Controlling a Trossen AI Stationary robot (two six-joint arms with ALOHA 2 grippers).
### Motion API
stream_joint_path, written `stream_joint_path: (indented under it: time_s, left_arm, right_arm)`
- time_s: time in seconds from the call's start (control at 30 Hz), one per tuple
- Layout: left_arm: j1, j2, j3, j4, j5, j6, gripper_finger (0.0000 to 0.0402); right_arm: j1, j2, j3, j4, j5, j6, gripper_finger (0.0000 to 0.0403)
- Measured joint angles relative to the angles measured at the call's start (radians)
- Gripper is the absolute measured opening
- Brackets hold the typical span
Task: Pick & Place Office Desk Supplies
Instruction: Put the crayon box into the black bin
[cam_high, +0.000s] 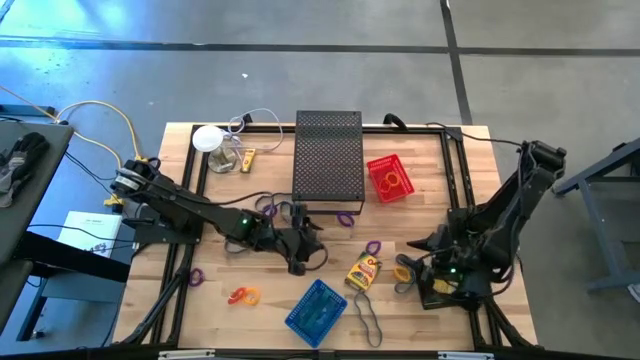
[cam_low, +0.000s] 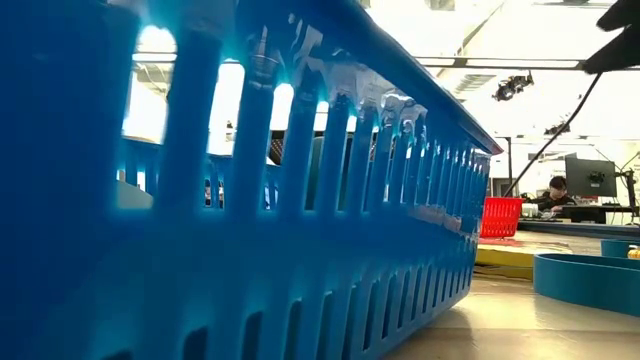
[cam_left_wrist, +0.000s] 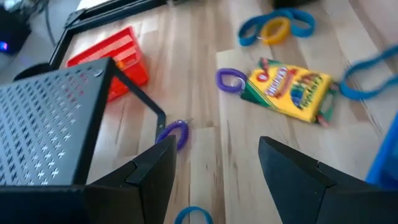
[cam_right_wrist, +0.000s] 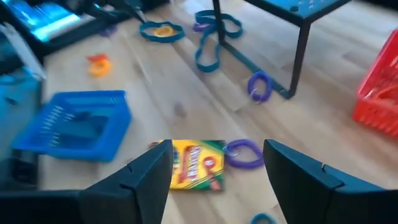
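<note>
Wooden table (cam_high: 420, 300) holds an empty blue basket (cam_high: 316, 311), a red basket (cam_high: 389, 179) with orange loops; the left gripper (cam_high: 305, 255) and right gripper (cam_high: 412, 262) both stand apart, empty.

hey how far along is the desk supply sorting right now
Barely started, by the look of it. Done: the red basket seems to hold a loop or two. In hand: nothing; the left tool and the right tool are both open and empty above the table. Left: the crayon box, purple coils and orange bands lie loose, and the blue basket looks empty.
</note>
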Motion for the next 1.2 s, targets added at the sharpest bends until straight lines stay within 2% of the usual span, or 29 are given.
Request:
stream_joint_path:
  time_s: [0.1,0.23,0.43,0.53,0.77,0.87,1.2]
  left_arm:
    - [0.026,0.000,0.000,-0.001,0.000,-0.042,0.0219]
    - [0.053,0.001,0.000,-0.003,0.009,-0.141,0.0219]
    - [0.091,0.033,0.000,-0.001,0.132,-0.322,0.0219]
    - [0.103,0.066,0.000,-0.002,0.198,-0.328,0.0219]
    - [0.109,0.126,0.000,-0.002,0.214,-0.310,0.0219]
    - [0.109,0.129,0.000,-0.006,0.214,-0.310,0.0219]
    - [0.109,0.131,0.000,0.000,0.213,-0.257,0.0219]
  right_arm:
    - [-0.049,0.036,0.000,0.002,-0.008,-0.021,0.0238]
    - [-0.102,0.081,0.000,0.069,-0.083,0.029,0.0238]
    - [-0.203,0.129,0.000,0.208,-0.320,-0.004,0.0238]
    - [-0.251,0.145,0.000,0.234,-0.425,0.014,0.0238]
    - [-0.336,0.163,0.000,0.249,-0.623,0.060,0.0238]
    - [-0.348,0.163,0.000,0.274,-0.647,0.010,0.0238]
    - [-0.359,0.163,0.000,0.367,-0.598,-0.170,0.0238]
